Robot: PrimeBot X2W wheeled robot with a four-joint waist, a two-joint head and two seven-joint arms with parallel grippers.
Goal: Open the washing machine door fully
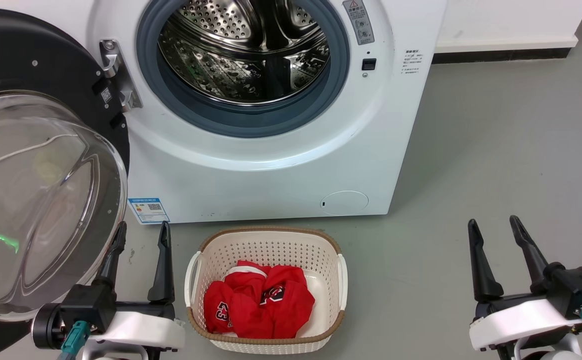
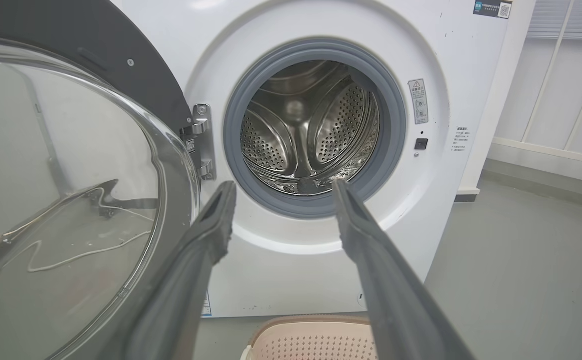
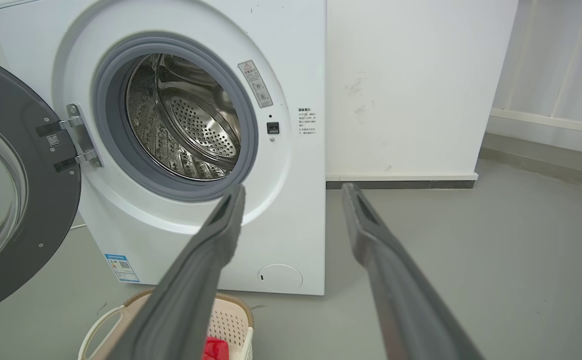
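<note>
The washing machine door [image 1: 36, 165] hangs to the left of the washing machine [image 1: 271, 170] on its hinge [image 1: 118, 75]; the drum [image 1: 246, 50] mouth is uncovered.
The door stands wide and appears at or near the end of its travel; any swing left is best finished by pressing the black rim far from the hinge, along the arc, not on the bulging glass; the left gripper [image 1: 143, 227] sits just beside the glass bowl, fingers spread, grasping nothing, contact not discernible; the right gripper [image 1: 492, 221] is well apart, likewise spread and empty; a laundry basket [image 1: 266, 235] lies between them.
</note>
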